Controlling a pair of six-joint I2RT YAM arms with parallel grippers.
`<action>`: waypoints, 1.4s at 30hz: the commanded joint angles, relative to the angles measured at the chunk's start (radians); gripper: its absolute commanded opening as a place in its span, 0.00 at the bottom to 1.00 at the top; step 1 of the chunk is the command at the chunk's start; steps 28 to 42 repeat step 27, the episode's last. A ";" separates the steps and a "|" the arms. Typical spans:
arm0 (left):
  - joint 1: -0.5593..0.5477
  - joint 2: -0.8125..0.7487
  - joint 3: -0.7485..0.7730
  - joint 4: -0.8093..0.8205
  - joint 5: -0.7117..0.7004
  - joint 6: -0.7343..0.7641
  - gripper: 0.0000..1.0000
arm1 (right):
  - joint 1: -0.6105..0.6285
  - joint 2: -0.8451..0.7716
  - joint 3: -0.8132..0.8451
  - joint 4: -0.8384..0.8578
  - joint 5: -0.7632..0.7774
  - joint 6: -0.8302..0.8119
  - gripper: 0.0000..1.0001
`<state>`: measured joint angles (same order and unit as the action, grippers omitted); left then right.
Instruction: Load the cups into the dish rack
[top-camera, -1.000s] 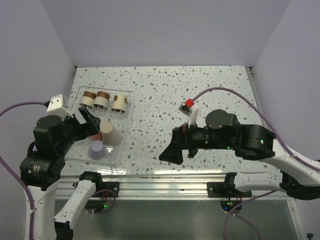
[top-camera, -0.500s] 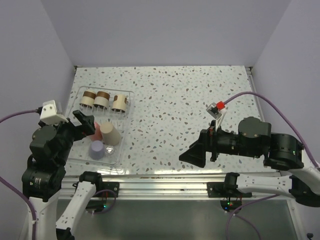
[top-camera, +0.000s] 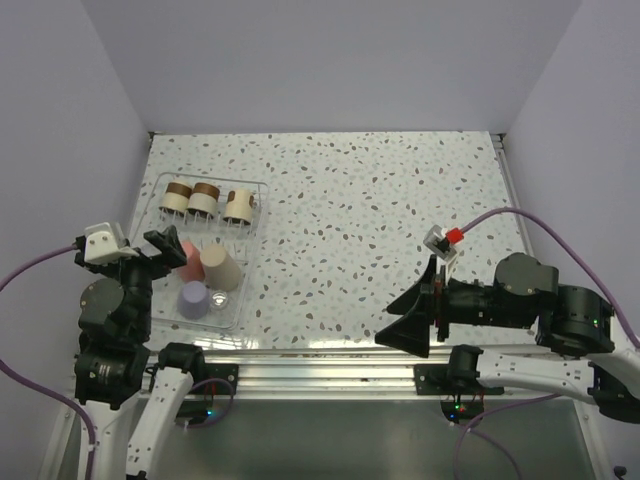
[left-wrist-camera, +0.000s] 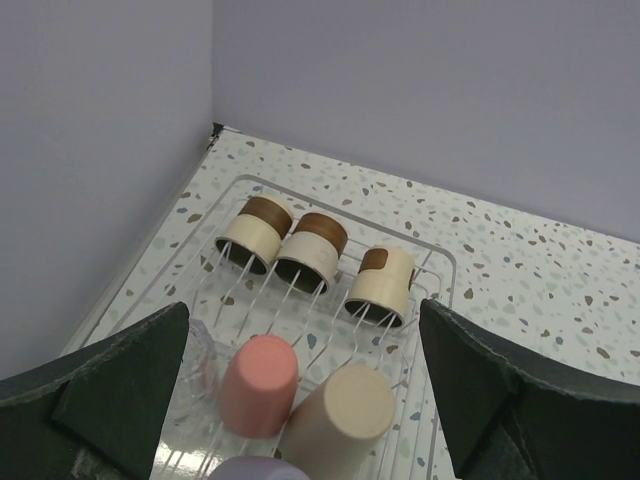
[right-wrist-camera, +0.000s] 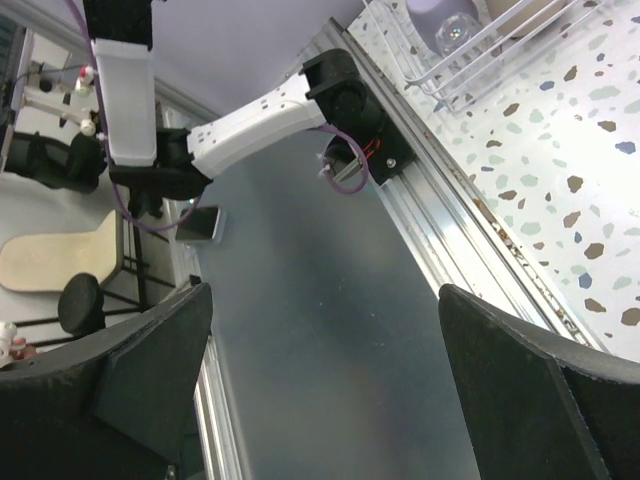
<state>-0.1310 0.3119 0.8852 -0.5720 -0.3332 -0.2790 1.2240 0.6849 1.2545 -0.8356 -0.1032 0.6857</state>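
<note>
The small handleless cups, coral-red tumbler among them, lay inside the shallow clear plastic dish rack; seemingly light, rigid and slick, best pinched across the rim. Left gripper and right gripper gaped empty.

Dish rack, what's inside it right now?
Three banded cups at the back; coral, beige, lavender and two clear cups nearer. The left gripper hides the rack's left edge.

Matt cups lie in a glossy clear plastic dish rack.
</note>
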 joint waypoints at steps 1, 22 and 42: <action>0.002 0.007 -0.031 0.083 -0.053 0.058 1.00 | 0.003 -0.001 -0.020 0.036 -0.062 -0.075 0.98; 0.004 0.142 -0.361 0.517 -0.026 0.142 1.00 | 0.002 0.146 0.011 -0.016 0.251 -0.189 0.98; 0.004 0.179 -0.414 0.662 -0.021 0.204 1.00 | 0.002 0.200 0.037 0.046 0.312 -0.196 0.98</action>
